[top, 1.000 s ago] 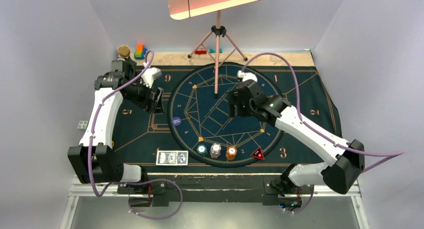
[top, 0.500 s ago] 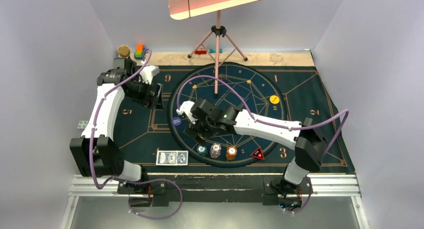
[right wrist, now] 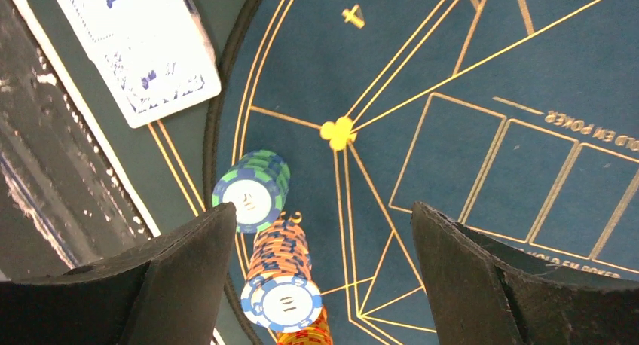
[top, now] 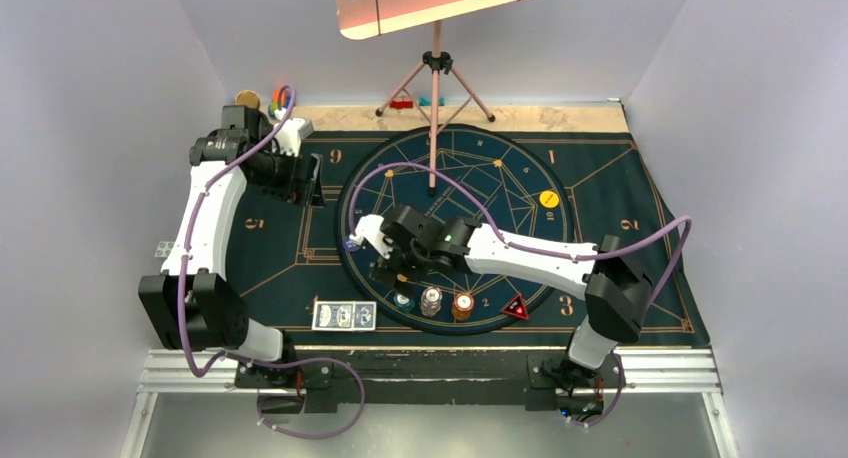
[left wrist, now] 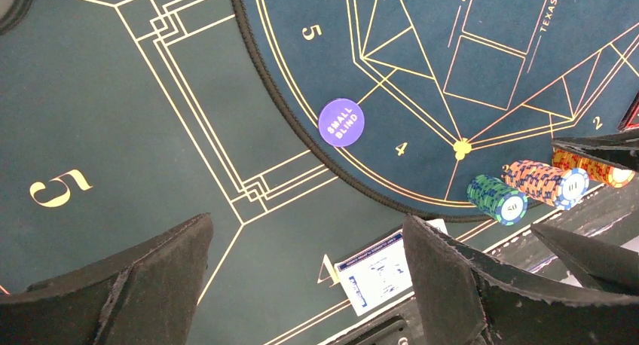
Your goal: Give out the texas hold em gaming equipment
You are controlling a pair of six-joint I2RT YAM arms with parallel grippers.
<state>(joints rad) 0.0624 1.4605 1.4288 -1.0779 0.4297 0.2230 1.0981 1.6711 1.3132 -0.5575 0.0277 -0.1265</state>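
Fingers of my right gripper [right wrist: 320, 209] stood wide apart and empty, right above the teal chip stack [right wrist: 252, 190] and the orange-striped stack [right wrist: 280, 273] at the round mat's [right wrist: 452, 59] near rim. Playing cards [right wrist: 136, 51] lay just beside them. My left gripper [left wrist: 307, 218] gaped too, near the purple Small Blind disc [left wrist: 340, 122].

Right arm [top: 520, 250] swung across to chip stacks [top: 432, 301].

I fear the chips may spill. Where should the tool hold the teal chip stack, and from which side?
Probably come from above and clamp the teal chip stack low on its round wall, across the two sides not facing the neighbouring orange-and-blue stack, which stands close beside it.
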